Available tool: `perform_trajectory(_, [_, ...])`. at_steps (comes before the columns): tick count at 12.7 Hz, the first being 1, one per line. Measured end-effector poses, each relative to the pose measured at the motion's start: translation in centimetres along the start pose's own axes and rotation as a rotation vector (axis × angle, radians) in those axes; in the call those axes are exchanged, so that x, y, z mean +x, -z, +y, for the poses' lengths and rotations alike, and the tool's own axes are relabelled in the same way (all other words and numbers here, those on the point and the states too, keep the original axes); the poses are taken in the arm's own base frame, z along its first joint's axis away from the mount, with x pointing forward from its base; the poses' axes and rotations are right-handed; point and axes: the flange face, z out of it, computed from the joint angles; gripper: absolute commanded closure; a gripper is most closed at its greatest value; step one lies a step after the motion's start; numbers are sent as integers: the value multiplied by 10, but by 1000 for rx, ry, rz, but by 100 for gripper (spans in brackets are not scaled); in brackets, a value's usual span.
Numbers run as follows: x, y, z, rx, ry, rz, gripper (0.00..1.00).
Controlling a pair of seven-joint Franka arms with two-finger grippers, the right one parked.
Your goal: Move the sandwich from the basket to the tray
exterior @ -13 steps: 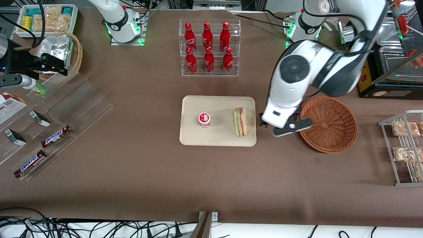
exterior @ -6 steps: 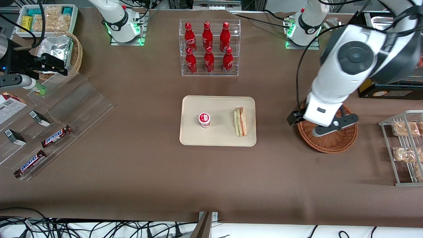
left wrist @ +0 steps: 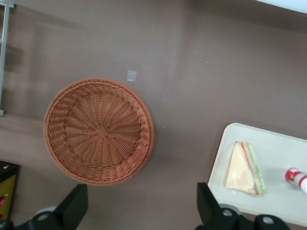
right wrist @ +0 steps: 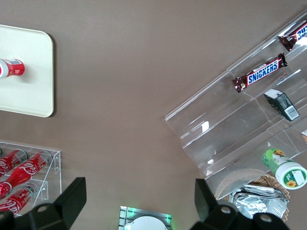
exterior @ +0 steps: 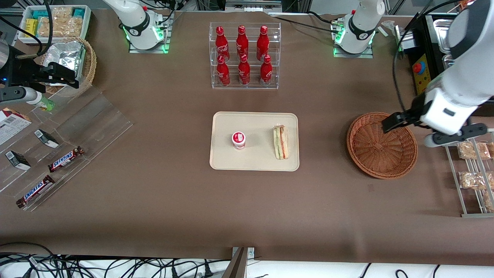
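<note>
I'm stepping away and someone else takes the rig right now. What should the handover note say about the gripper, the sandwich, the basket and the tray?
Gripper: open, holding nothing, raised above the table at the working arm's end, beside the basket.
Sandwich: lying on the tray, beside a small red-and-white cup.
Basket: nothing in it.
Done: sandwich is out of the basket and released on the tray.
Left: nothing on the transfer itself; only parking the arm, if wanted.
</note>
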Motion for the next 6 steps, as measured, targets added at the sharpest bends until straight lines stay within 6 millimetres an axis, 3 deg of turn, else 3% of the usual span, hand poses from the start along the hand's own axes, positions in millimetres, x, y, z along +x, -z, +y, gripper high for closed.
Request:
perform_trajectory(3, [-8,27,-42,-13,-60,-21,0])
perform_trajectory(6, [-21,50,-61,-23,-126,-16,0])
